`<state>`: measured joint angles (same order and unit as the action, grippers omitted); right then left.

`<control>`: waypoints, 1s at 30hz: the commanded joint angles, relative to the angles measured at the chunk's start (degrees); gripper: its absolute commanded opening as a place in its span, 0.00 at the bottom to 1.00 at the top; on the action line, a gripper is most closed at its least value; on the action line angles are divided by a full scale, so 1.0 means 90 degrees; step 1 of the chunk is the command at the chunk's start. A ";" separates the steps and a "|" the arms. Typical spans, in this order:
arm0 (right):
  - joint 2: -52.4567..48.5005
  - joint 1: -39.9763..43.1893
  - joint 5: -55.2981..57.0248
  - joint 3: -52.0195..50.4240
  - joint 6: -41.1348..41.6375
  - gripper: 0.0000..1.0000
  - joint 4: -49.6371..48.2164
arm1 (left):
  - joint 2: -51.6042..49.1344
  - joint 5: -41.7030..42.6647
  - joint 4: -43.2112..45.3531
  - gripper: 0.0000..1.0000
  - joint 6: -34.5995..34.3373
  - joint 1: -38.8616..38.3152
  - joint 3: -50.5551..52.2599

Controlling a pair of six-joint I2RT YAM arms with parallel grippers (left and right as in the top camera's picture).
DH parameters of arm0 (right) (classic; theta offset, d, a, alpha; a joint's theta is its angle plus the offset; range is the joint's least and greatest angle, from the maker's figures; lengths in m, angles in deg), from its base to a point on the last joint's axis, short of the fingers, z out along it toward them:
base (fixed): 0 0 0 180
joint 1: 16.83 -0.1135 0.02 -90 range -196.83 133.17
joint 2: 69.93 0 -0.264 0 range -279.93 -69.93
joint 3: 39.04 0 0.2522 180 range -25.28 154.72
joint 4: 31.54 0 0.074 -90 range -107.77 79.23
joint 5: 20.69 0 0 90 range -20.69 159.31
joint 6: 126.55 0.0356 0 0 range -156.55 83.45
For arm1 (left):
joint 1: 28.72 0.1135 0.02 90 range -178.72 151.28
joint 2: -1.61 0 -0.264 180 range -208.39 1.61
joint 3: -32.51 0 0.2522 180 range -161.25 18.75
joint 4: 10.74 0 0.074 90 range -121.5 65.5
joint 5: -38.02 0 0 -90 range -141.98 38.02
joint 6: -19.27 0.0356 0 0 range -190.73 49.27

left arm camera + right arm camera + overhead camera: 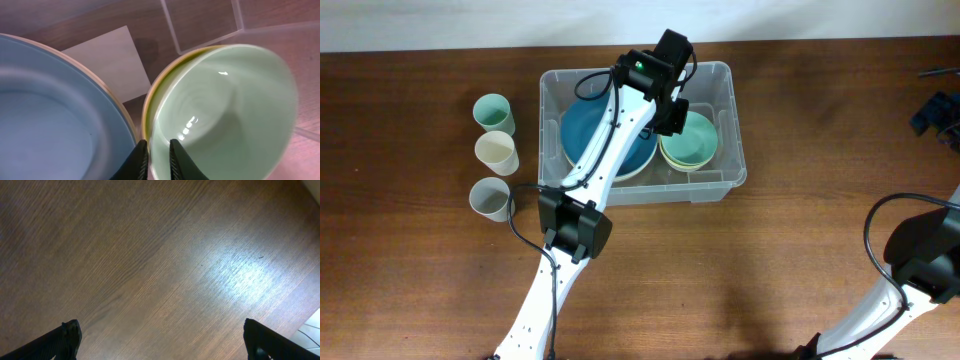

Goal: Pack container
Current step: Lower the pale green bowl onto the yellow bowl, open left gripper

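The clear plastic container stands at the back middle of the table. Inside it lie a blue plate on the left and a pale green bowl on the right. In the left wrist view the green bowl rests in a yellow-rimmed bowl, next to the blue plate and the container's white label. My left gripper reaches into the container and is slightly open and opening at the green bowl's left rim. My right gripper is open and empty above bare wood.
Three cups stand in a column left of the container: a teal one, a cream one and a white one. The right arm is at the table's right front. Dark objects lie at the far right edge.
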<state>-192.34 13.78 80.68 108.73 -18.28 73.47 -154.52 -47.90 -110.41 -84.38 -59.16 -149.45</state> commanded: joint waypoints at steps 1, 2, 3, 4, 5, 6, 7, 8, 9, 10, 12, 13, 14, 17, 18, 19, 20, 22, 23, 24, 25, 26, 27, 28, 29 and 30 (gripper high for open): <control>0.0027 -0.0022 0.0102 -0.0005 0.0073 0.99 -0.0005 | -0.0058 0.0070 -0.0002 0.18 0.0058 -0.0036 -0.0029; 0.0027 -0.0022 0.0102 -0.0005 0.0073 0.99 -0.0005 | -0.0058 0.0070 -0.0002 0.18 0.0058 -0.0036 -0.0029; 0.0027 -0.0022 0.0102 -0.0005 0.0073 0.99 -0.0005 | -0.0058 0.0070 0.0000 0.18 0.0058 -0.0036 -0.0029; 0.0027 -0.0022 0.0102 -0.0005 0.0073 0.99 -0.0005 | -0.0058 0.0070 0.0000 0.18 0.0058 -0.0036 -0.0029; 0.0027 -0.0022 0.0102 -0.0005 0.0073 0.99 -0.0005 | -0.0058 0.0068 0.0015 0.18 0.0058 -0.0036 -0.0029; 0.0027 -0.0022 0.0102 -0.0005 0.0073 0.99 -0.0005 | -0.0058 0.0066 0.0019 0.19 0.0061 -0.0036 -0.0029; 0.0027 -0.0022 0.0100 -0.0005 0.0073 0.99 -0.0005 | -0.0058 0.0066 0.0044 0.20 0.0058 -0.0034 -0.0029; 0.0027 -0.0022 0.0100 -0.0005 0.0073 0.99 -0.0005 | -0.0058 0.0066 0.0078 0.24 0.0058 -0.0027 -0.0032; 0.0027 -0.0022 0.0102 -0.0005 0.0073 0.99 -0.0005 | -0.0056 0.0068 0.0124 0.26 0.0058 -0.0017 -0.0032; 0.0027 -0.0022 0.0102 -0.0005 0.0073 0.99 -0.0005 | -0.0056 0.0068 0.0153 0.26 0.0058 -0.0002 -0.0036; 0.0027 -0.0022 0.0102 -0.0005 0.0073 0.99 -0.0005 | -0.0056 0.0066 0.0168 0.27 0.0058 0.0032 -0.0056; 0.0027 -0.0022 0.0102 -0.0005 0.0073 0.99 -0.0005 | -0.0056 0.0068 0.0165 0.27 0.0058 0.0058 -0.0063; 0.0027 -0.0022 0.0100 -0.0005 0.0073 0.99 -0.0005 | -0.0056 0.0063 0.0163 0.27 0.0061 0.0092 -0.0092; 0.0027 -0.0022 0.0102 -0.0005 0.0073 0.99 -0.0005 | -0.0056 0.0061 0.0177 0.37 0.0231 0.0214 -0.0301; 0.0027 -0.0022 0.0102 -0.0005 0.0073 0.99 -0.0005 | -0.0056 0.0036 0.0185 0.40 0.0345 0.0274 -0.0461; 0.0027 -0.0022 0.0102 -0.0005 0.0073 0.99 -0.0005 | -0.0056 -0.0090 0.0180 0.41 0.0367 0.0335 -0.0665; 0.0027 -0.0022 0.0102 -0.0005 0.0073 0.99 -0.0005 | -0.0053 -0.0231 0.0151 0.42 0.0367 0.0396 -0.0886; 0.0027 -0.0022 0.0100 -0.0005 0.0073 0.99 -0.0005 | -0.0010 -0.0517 0.0070 0.45 0.0364 0.0539 -0.1316; 0.0027 -0.0022 0.0102 -0.0005 0.0073 0.99 -0.0005 | 0.0194 -0.0685 0.0066 0.47 0.0372 0.0627 -0.1297; 0.0027 -0.0022 0.0102 -0.0005 0.0073 0.99 -0.0005 | 0.0330 -0.0867 0.0049 0.50 0.0372 0.0719 -0.1297; 0.0027 -0.0022 0.0102 -0.0005 0.0073 0.99 -0.0005 | 0.0486 -0.1032 0.0002 0.52 0.0369 0.0801 -0.1294; 0.0027 -0.0022 0.0102 -0.0005 0.0073 0.99 -0.0005 | 0.0648 -0.1231 -0.0070 0.54 0.0367 0.0901 -0.1297; 0.0027 -0.0022 0.0102 -0.0005 0.0073 0.99 -0.0005 | 0.0804 -0.1421 -0.0153 0.57 0.0364 0.0998 -0.1294; 0.0027 -0.0022 0.0102 -0.0005 0.0073 0.99 -0.0005 | 0.0945 -0.1586 -0.0240 0.59 0.0364 0.1083 -0.1294; 0.0027 -0.0022 0.0102 -0.0005 0.0073 0.99 -0.0005 | 0.1088 -0.1778 -0.0357 0.61 0.0362 0.1185 -0.1294; 0.0027 -0.0022 0.0102 -0.0005 0.0073 0.99 -0.0005 | 0.1212 -0.1931 -0.0466 0.67 0.0355 0.1277 -0.1294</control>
<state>-192.34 13.78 80.68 108.73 -18.33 73.47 -149.63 -58.00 -113.21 -81.43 -49.96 -160.03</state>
